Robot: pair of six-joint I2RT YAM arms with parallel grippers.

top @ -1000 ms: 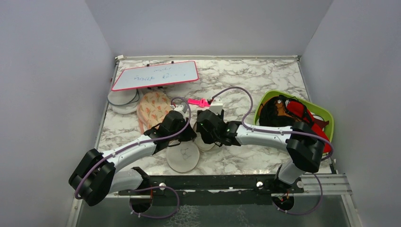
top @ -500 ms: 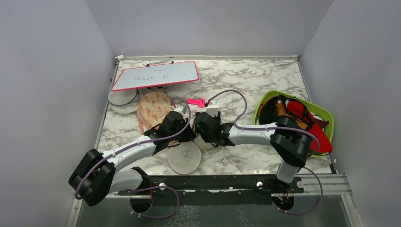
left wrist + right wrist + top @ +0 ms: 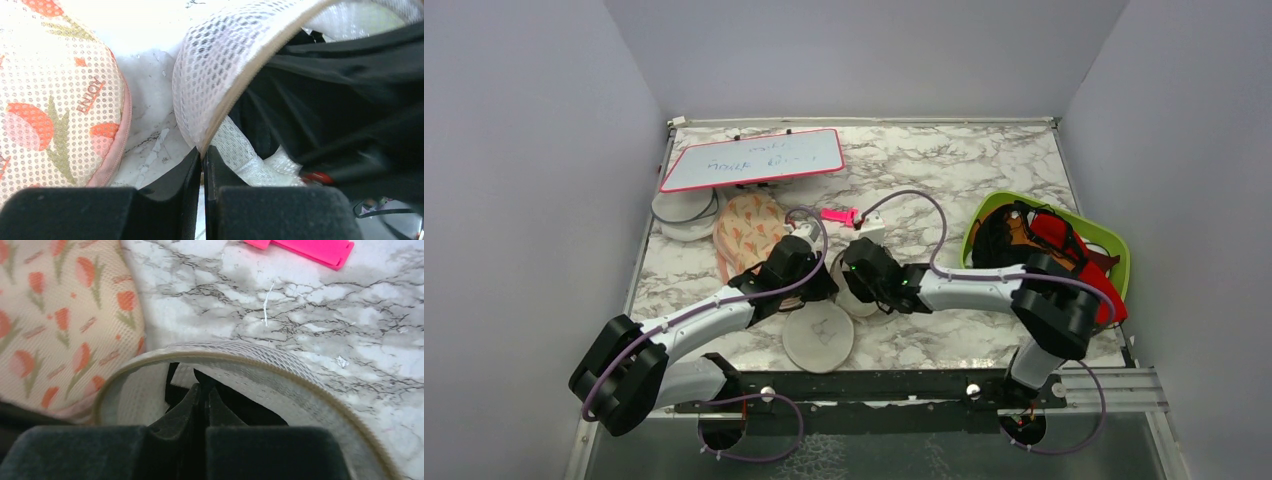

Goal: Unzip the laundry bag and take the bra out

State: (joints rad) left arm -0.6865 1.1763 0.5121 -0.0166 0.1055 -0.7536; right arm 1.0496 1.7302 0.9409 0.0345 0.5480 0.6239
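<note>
**Sam:** Which step are you on?

**Me:** The zip part looks done to me. The laundry bag (image 3: pixel 819 338) sits on the tabletop (image 3: pixel 984 165) with its two halves apart. The floral pouch (image 3: pixel 746 232) is just beside it. So I am on the second bit, getting the bra (image 3: pixel 340 85) out.

**Sam:** Where is the bra?

**Me:** It is inside the laundry bag. It is the black cloth tucked under the raised half, and it is not out yet.

**Sam:** What are your grippers doing?

**Me:** My left gripper (image 3: pixel 204 157) is pressed together on the beige rim (image 3: pixel 235 90) of the laundry bag and holds that half up. My right gripper (image 3: pixel 205 395) is inside the laundry bag, with its fingers pressed together in the black cloth. I think it has a bit of the bra. The tips are deep in the dark, though, so I can't be sure.

**Sam:** What comes next?

**Me:** I think I should pull the right gripper slowly up and away from the laundry bag. The left one should hold the rim so the bag does not come along too. If a strap snags on the rim, I would stop and lift that half a bit more.
</note>
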